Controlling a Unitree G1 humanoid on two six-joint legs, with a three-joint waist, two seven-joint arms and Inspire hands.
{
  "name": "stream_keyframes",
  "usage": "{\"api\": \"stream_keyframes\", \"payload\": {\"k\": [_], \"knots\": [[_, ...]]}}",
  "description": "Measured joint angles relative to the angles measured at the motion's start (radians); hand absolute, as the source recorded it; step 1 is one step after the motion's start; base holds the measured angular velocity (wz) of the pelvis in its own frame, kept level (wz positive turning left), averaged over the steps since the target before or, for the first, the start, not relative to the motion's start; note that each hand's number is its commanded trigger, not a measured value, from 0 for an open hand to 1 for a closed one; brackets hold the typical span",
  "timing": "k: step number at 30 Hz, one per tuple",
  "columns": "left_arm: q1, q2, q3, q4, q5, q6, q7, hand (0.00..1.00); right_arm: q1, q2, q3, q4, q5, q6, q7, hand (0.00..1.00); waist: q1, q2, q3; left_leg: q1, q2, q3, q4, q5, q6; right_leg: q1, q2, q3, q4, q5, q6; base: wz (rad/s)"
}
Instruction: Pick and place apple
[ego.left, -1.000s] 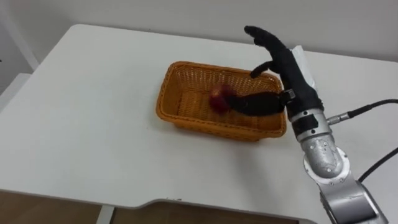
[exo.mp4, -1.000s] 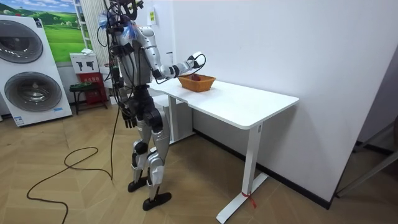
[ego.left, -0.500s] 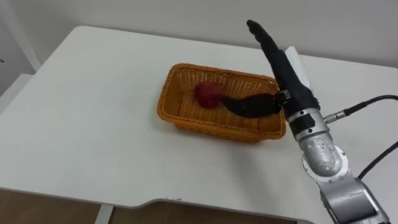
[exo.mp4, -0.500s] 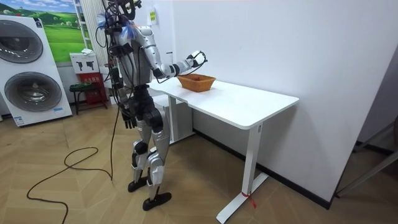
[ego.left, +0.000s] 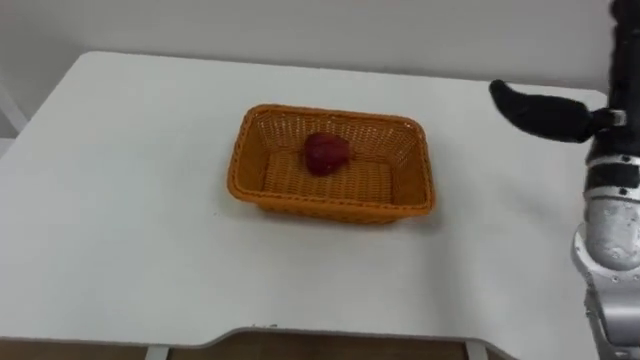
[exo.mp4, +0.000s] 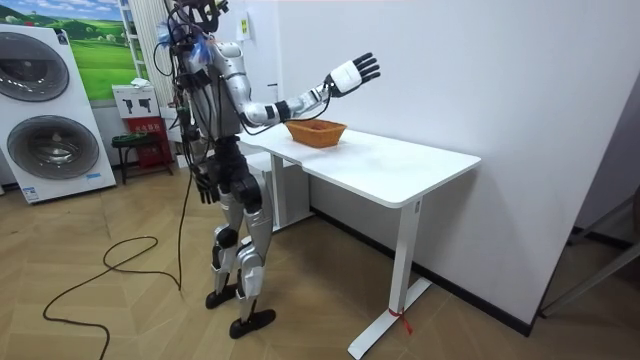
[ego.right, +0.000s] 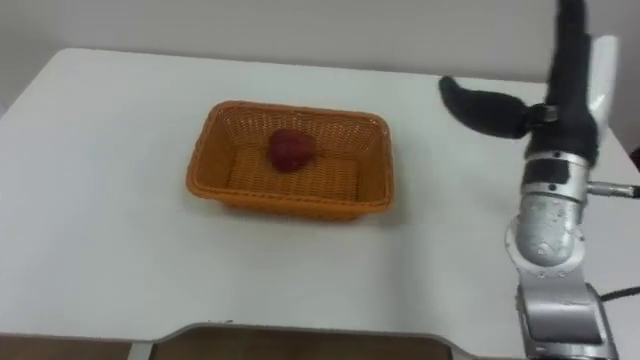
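A red apple (ego.left: 326, 153) lies inside the orange wicker basket (ego.left: 330, 205), near its far wall, with nothing touching it. The basket stands in the middle of the white table (ego.left: 120, 200). My right hand (ego.right: 570, 70) is raised well above the table, to the right of the basket, open, with straight fingers pointing up and the thumb sticking out toward the basket; it holds nothing. In the room view it (exo.mp4: 355, 73) is lifted high to the right of the basket (exo.mp4: 316, 131). My left hand (exo.mp4: 207, 188) hangs at my side while I stand at the table's end.
A white wall runs behind the table. The table's near edge (ego.left: 300, 335) crosses the bottom of the eye views. Two washing machines (exo.mp4: 55, 110) and a green stool (exo.mp4: 135, 140) stand behind me on the wooden floor.
My right hand has let go of the apple, opened flat, and risen up and to the right, away from the basket. The apple now rests in the basket. The head camera shifted slightly.
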Motion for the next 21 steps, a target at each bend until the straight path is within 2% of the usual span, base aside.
{"api": "stream_keyframes", "payload": {"k": [1, 5, 9, 12, 13, 18, 21], "knots": [[0.004, 0.0, 0.008, -0.001, 0.0, 0.001, 0.001, 0.0, 0.002, -0.002, -0.028, 0.016, 0.009, -0.002, -0.029, 0.0, -0.016, 0.003, -0.0007, -0.002, 0.0, 0.003, 0.0, 0.0, 0.0, -0.004, 0.0, 0.001, 0.0, 0.0, 0.0, -0.04], [0.006, 0.0, 0.019, -0.015, -0.001, 0.002, 0.017, 0.0, 0.044, -0.032, -0.099, 0.083, 0.059, -0.001, -0.111, 0.0, -0.036, 0.005, -0.0042, -0.003, 0.001, 0.007, 0.0, 0.0, 0.0, -0.013, 0.0, 0.005, 0.003, 0.0, -0.001, -0.04], [0.008, -0.001, 0.051, -0.019, -0.001, 0.008, 0.032, 0.0, 0.092, -0.037, -0.181, 0.151, 0.129, 0.01, -0.218, 0.0, -0.049, -0.003, -0.0027, -0.002, 0.002, 0.027, -0.003, 0.0, 0.0, -0.021, 0.003, 0.026, 0.012, 0.0, -0.001, -0.14], [0.022, 0.004, 0.057, -0.055, -0.001, 0.009, 0.053, 0.0, 0.132, -0.041, -0.229, 0.227, 0.222, 0.008, -0.305, 0.0, -0.056, -0.01, -0.0045, 0.001, 0.001, 0.031, -0.004, 0.0, 0.0, -0.02, 0.003, 0.031, 0.013, 0.0, 0.0, -0.05], [0.023, 0.004, 0.066, -0.056, -0.001, 0.009, 0.06, 0.0, 0.143, -0.038, -0.245, 0.274, 0.257, 0.009, -0.324, 0.0, -0.068, -0.016, -0.0062, 0.0, 0.001, 0.031, -0.003, 0.0, 0.0, -0.02, 0.003, 0.031, 0.012, 0.0, 0.0, 0.0], [0.023, 0.004, 0.073, -0.055, -0.001, 0.013, 0.063, 0.0, 0.174, -0.031, -0.273, 0.464, 0.411, 0.007, -0.378, 0.0, -0.095, -0.011, -0.0066, -0.003, 0.002, 0.03, -0.002, 0.0, 0.0, -0.02, 0.003, 0.03, 0.01, 0.0, 0.0, 0.0], [0.021, 0.0, 0.076, -0.059, -0.001, 0.015, 0.064, 0.0, 0.199, -0.023, -0.274, 0.605, 0.503, 0.009, -0.385, 0.0, -0.096, -0.003, -0.0054, -0.002, 0.003, 0.031, -0.01, 0.0, 0.0, -0.019, 0.006, 0.034, 0.001, 0.003, 0.0, -0.02]]}}
